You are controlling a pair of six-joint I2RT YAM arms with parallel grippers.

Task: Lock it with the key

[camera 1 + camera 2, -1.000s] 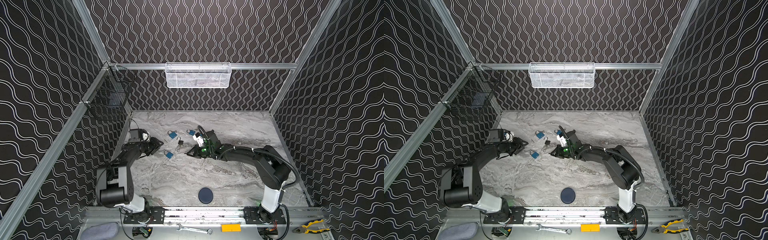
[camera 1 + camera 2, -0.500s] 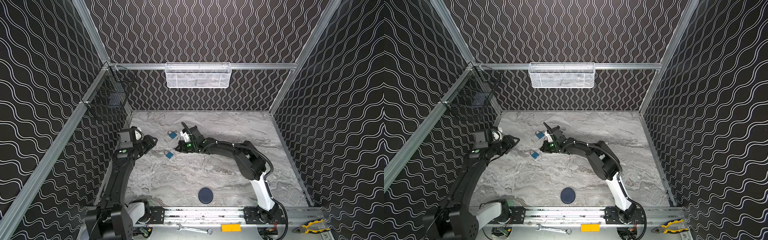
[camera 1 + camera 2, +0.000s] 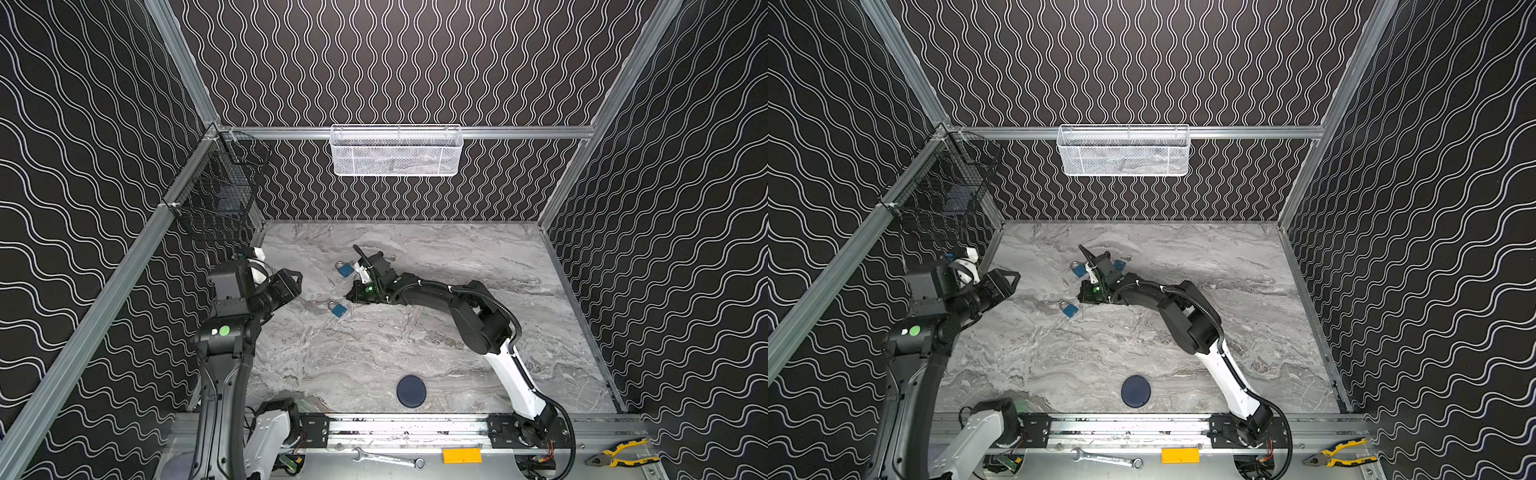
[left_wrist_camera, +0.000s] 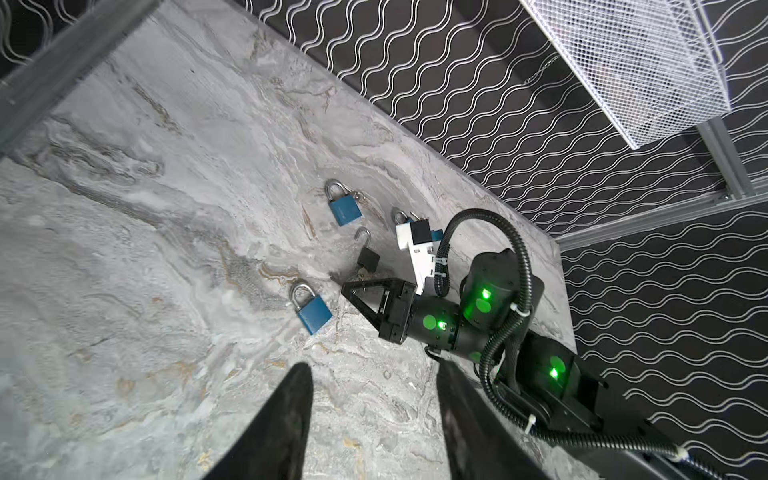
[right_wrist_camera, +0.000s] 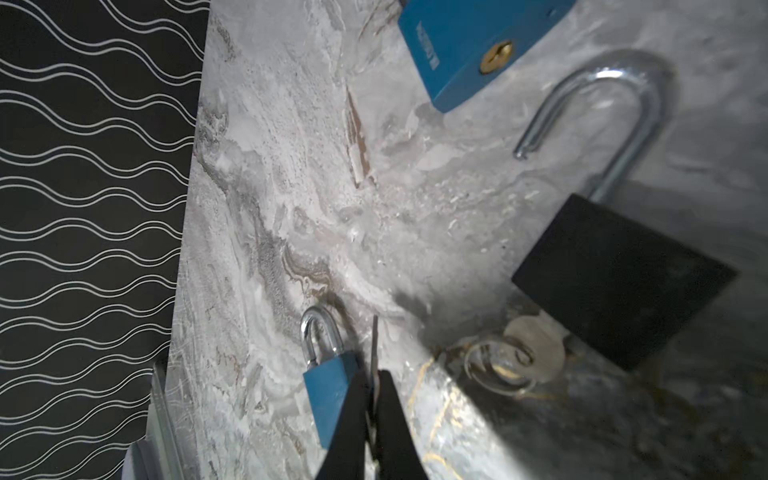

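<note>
In both top views your right end effector (image 3: 349,296) lies low on the bench (image 3: 415,345), at about 10 o'clock from the bench's middle, with its arm stretched in from 4 o'clock. The front blue padlock (image 3: 338,309) lies just beside the tips at their 7 o'clock. The rear blue padlock (image 3: 345,270) is near, at their 12 o'clock. That wrist covers the black padlock here. Your left end effector (image 3: 1011,280) hangs by the bench's 9 o'clock edge, pointing towards 3 o'clock and well apart from the padlocks. A dark disc (image 3: 411,390) sits at the bench's 6 o'clock.

In the left wrist view, your left end effector (image 4: 374,370) has its fingers (image 4: 286,424) a moderate gap apart, with only bare bench between them. The black padlock (image 4: 368,259) lies flat between the two blue ones with its shackle swung open. The right end effector's tips are just beside its body.

In the right wrist view, your right end effector (image 5: 373,374) is pinched fully together on a thin metal strip (image 5: 375,340) that sticks out past the tips. You cannot tell whether that strip is a key seen edge-on. The key (image 5: 540,353) hangs on a wire ring (image 5: 490,374), and its head rests against the bottom edge of the black padlock (image 5: 615,278), near the tips but not touching them. The front blue padlock (image 5: 330,395) sits just beside one finger
</note>
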